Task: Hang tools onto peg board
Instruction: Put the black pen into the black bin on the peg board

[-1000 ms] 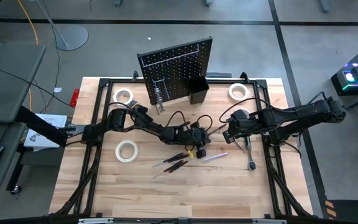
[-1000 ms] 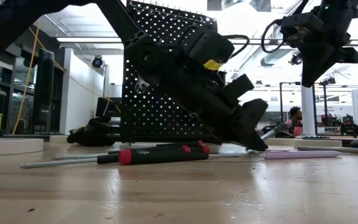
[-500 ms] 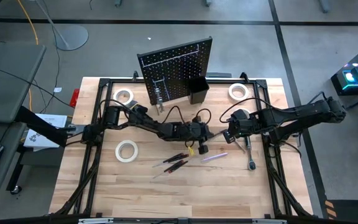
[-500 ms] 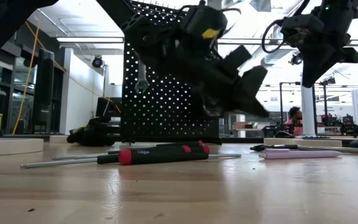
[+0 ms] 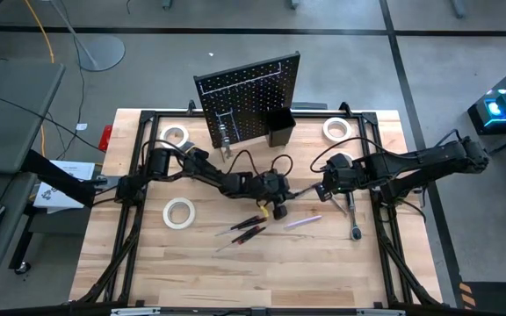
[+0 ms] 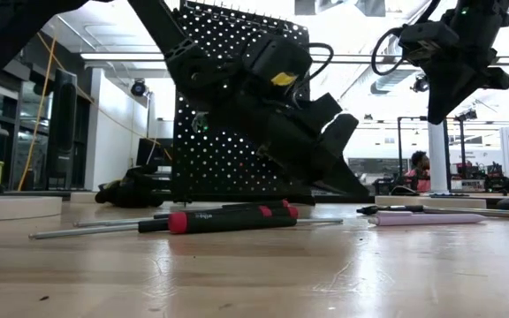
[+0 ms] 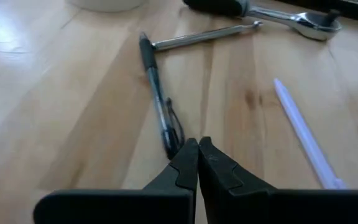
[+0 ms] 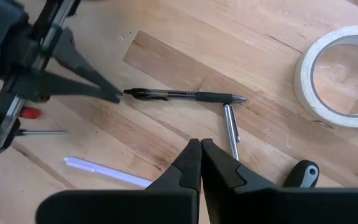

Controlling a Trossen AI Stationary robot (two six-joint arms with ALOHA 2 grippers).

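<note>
Screwdrivers [image 5: 248, 227] lie before the peg board [image 5: 246, 96], between tape rolls [image 5: 179, 211].

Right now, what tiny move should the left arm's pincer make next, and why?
Probably open a little. The left pincer is shut, its tips right at the end of the black pen lying flat on the table. Closed fingers can't grip it, so they likely need to part before closing around it.

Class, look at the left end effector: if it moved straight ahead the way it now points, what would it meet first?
Most likely the black pen: the shut left end effector has its tips right at the pen's near end. Whether they already touch it cannot be told.
</note>
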